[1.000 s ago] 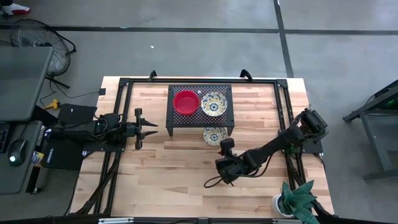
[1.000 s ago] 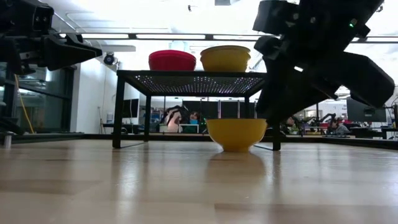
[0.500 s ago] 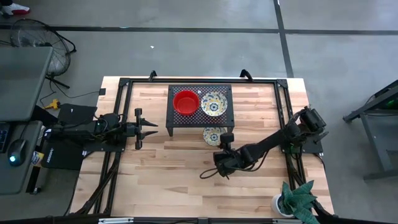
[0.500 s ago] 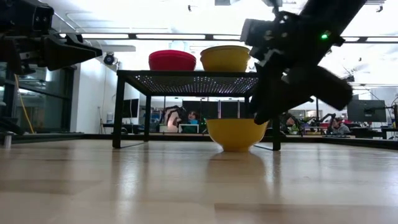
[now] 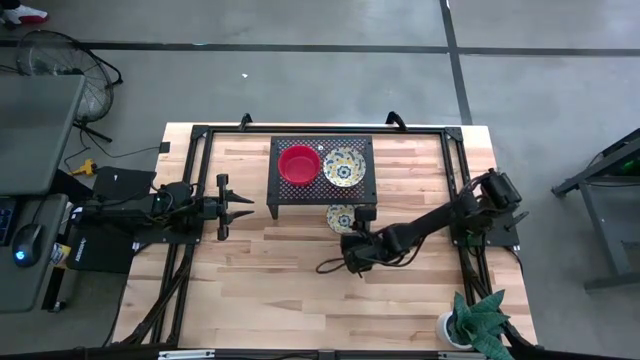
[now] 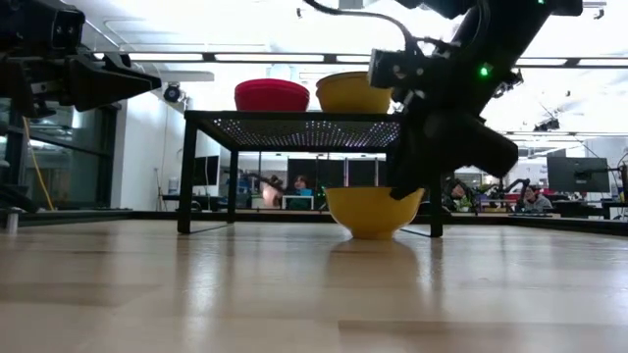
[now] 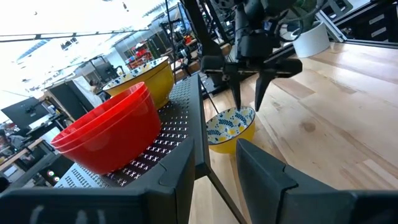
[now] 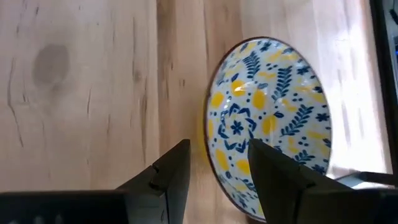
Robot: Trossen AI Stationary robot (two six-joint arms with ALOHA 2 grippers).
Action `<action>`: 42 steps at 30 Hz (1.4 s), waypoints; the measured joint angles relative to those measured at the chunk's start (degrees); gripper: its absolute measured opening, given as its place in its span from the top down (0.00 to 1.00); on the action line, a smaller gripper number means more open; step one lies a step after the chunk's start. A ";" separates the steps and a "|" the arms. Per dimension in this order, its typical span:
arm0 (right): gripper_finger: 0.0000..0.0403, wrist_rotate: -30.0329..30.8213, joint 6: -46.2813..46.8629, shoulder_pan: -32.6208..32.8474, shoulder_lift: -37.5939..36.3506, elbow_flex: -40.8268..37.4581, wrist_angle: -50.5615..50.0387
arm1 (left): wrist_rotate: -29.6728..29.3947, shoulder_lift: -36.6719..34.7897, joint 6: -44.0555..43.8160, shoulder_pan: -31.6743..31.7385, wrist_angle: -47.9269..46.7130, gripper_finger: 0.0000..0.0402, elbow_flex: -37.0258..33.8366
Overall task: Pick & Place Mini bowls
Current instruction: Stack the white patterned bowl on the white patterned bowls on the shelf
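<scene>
Seen from above: right arm stretched low and slantwise across the wooden table from its base at the right edge, right gripper just over the near rim of the floral bowl on the table, close by the front of the black mesh stand. On the stand, a red bowl and a second floral bowl side by side. Left arm level along the left side, left gripper aimed at the stand, well apart from it, nothing between its parted fingers. From table height: right arm dropping in from above, wrist bent down, dark gripper body beside the yellow-sided bowl and overlapping its right edge; touching or not, cannot tell here. Red bowl and yellow-sided one up on the stand; left gripper high at the side, horizontal. From the left wrist: right gripper pointing down at a slant, fingers spread, tips just above the patterned bowl beside the stand leg; red bowls, seemingly stacked, on the mesh. From the right wrist: own two fingers apart, straddling the rim of the blue-and-yellow bowl, one outside over bare wood, one over the inside, not closed on it.
</scene>
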 joint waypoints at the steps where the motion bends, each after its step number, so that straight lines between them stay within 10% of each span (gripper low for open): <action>1: 0.63 -0.34 -0.56 0.00 0.35 0.00 0.16 | 0.00 0.00 0.00 0.00 0.00 0.72 0.00; 25: 0.65 -1.89 -0.88 -1.09 2.31 -0.16 2.41 | 0.00 -0.02 0.00 0.00 0.00 0.72 0.00; 42: 0.96 -4.29 -0.89 -1.07 2.28 -0.17 3.08 | 0.00 -0.01 0.00 0.00 0.00 0.72 0.00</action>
